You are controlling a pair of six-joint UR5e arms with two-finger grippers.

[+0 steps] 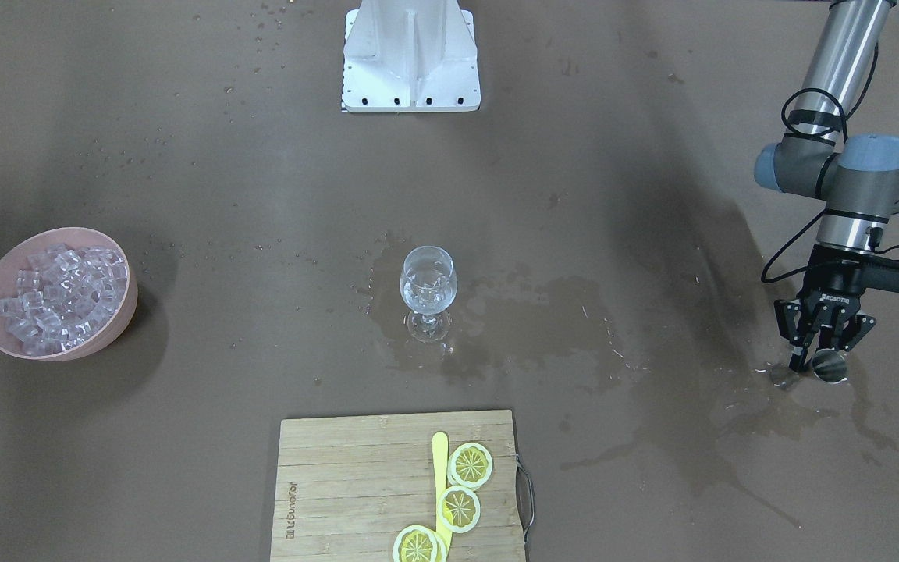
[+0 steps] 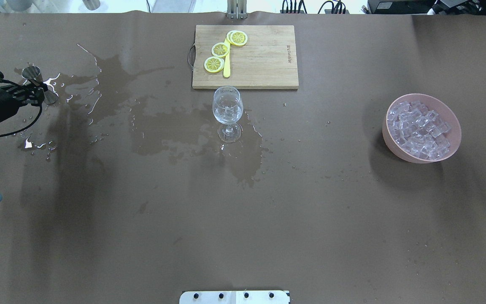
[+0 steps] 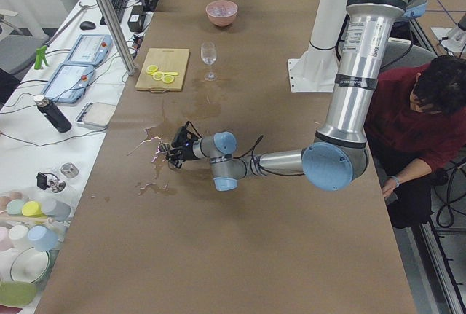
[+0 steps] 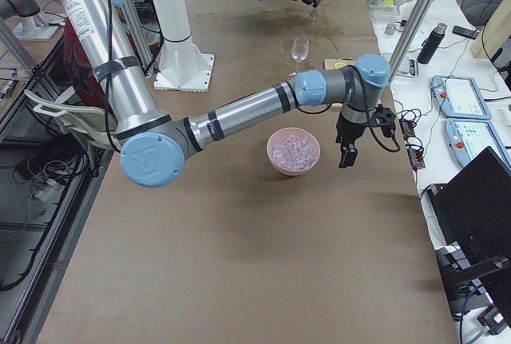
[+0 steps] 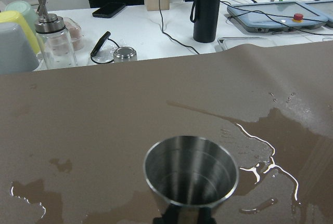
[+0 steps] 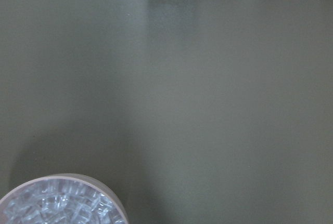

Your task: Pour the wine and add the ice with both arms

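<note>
Brown table [image 2: 243, 219], puddled around the wine glass [image 1: 428, 290]. Far to the glass's left, the left arm [image 3: 349, 73] sets the left gripper [image 1: 813, 362] astride 1 upright steel cup [image 5: 191, 169]; whether clamped or freed, cannot tell. Far to the glass's right, the right gripper [image 4: 345, 152], fingers wide open, hangs beside the bowl [image 2: 452, 147] of ice [image 2: 420, 124]. The wine [image 2: 227, 115] lies in the glass. Advice: release squarely and lift straight.

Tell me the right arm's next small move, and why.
Probably shift the right hand sideways until it is over the ice in the pink bowl. The wine glass already holds clear liquid, the steel cup looks empty, and that hand hangs beside the bowl, not above it.
</note>
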